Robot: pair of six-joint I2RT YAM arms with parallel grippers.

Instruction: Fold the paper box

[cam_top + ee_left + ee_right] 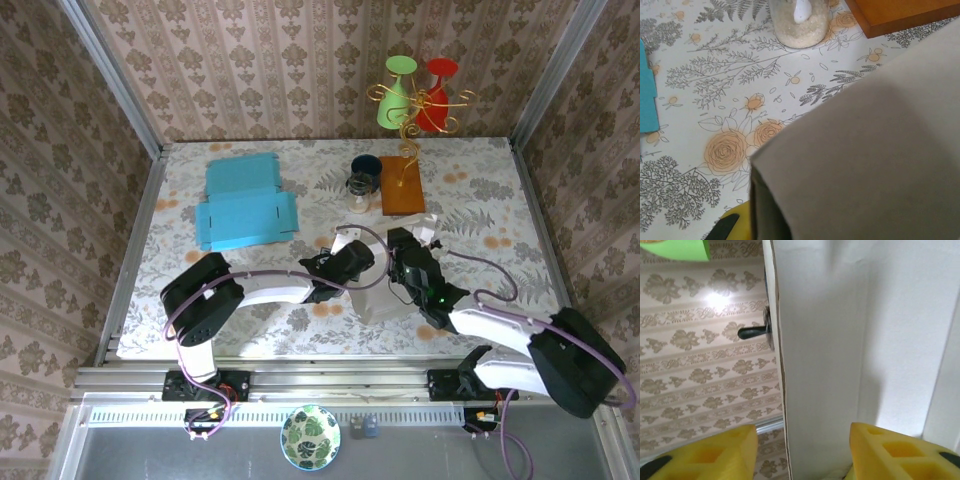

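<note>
The white paper box [378,300] stands half-formed at the table's middle front, between both grippers. My left gripper [340,262] is at the box's left side, shut on a panel of the box [870,160]; one yellow finger [736,224] shows beside the panel's edge, the other is hidden behind it. My right gripper [403,262] is at the box's right side. In the right wrist view it [802,447] is open, its yellow fingers [890,447] standing apart on either side of an upright box wall [825,365], with a gap on the left.
One flat blue paper box lies at the back left. A glass jar [359,190], a dark cup [365,165] and an orange wooden base [401,185] with a wire stand holding a green and a red glass stand at the back centre.
</note>
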